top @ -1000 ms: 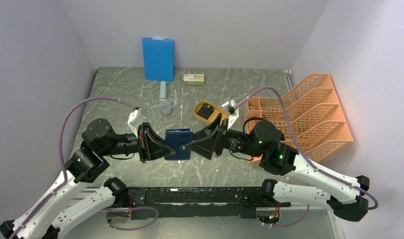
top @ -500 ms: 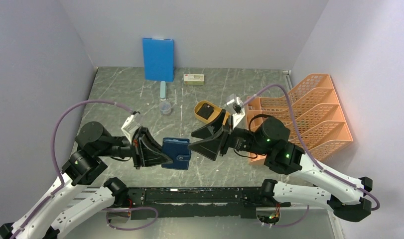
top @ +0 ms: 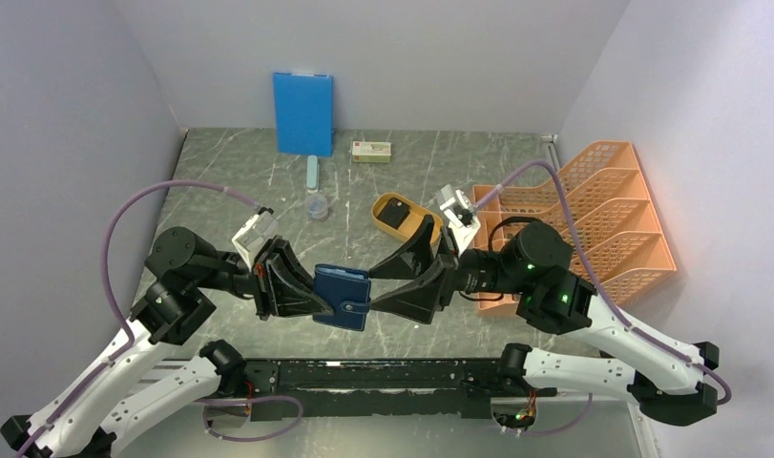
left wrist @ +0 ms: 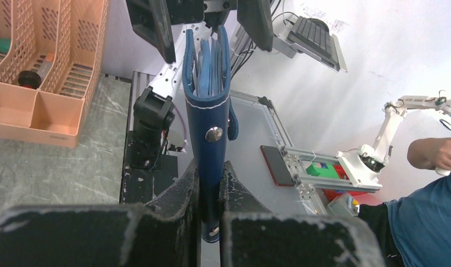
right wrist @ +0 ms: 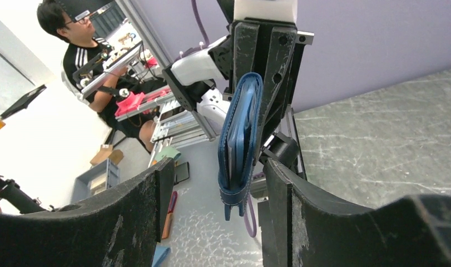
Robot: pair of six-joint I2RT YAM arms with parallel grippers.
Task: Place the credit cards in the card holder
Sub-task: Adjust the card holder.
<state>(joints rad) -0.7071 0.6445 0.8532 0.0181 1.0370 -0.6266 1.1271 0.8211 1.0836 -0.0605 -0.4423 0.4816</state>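
lower centre of the top view: left jaws clamped tight on the navy card holder, held on edge above the table. right jaws spread wide around its other end, not touching. further back, a yellow tray.

Tally from my remote station, top view. I count one dark navy wallet-like card holder. Two black two-finger grippers: the left gripper and the right gripper. One bright blue rectangular board. One small pale rectangular box. One pale teal bar. One small clear round cup. One yellow oval tray, with one dark rectangular item in it. One orange mesh plastic file rack; I cannot count its slots reliably. Two purple cables, a left cable and a right cable.
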